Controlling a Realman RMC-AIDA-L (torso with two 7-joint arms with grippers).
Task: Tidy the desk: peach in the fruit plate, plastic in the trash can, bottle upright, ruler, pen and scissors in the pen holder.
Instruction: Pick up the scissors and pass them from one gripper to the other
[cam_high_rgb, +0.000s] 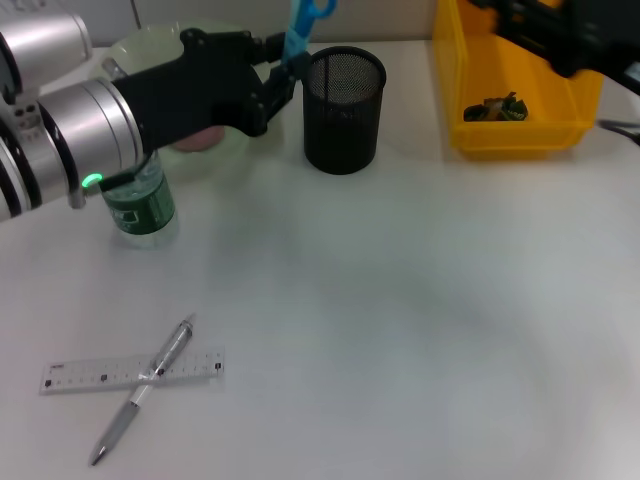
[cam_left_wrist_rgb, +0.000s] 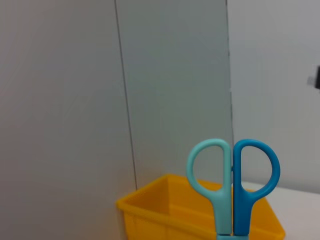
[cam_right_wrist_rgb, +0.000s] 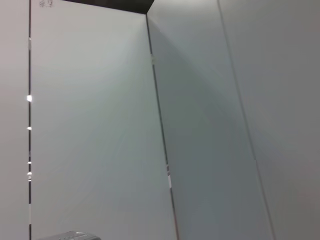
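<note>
While its black fingers clamp the blades of the blue-handled scissors (cam_high_rgb: 303, 25), the left gripper (cam_high_rgb: 282, 72) hangs just beside the black mesh cylindrical pen holder (cam_high_rgb: 343, 110), on that holder's left side, with the scissors pointing handles-up and tilted slightly toward its rim. From the left wrist camera the two handle loops (cam_left_wrist_rgb: 233, 170), one pale teal and one deeper blue, stand side by side, closed together. Behind the gripper's black housing, left of the pen holder, sits the pale green round fruit plate (cam_high_rgb: 140, 52) with a pink peach (cam_high_rgb: 196, 139) partly hidden under the arm. A clear plastic bottle with a green label (cam_high_rgb: 141, 207) stands upright near the plate, farther left of the holder. Well in front of the holder, a transparent flat ruler (cam_high_rgb: 90, 375) lies on the white desk (cam_high_rgb: 420, 300), crossed by a silver pen (cam_high_rgb: 140, 390). Right of the holder is the yellow plastic bin (cam_high_rgb: 480, 130) holding dark scraps (cam_high_rgb: 494, 108). Above that bin hovers the right gripper (cam_high_rgb: 555, 30); I cannot tell its grip.
</note>
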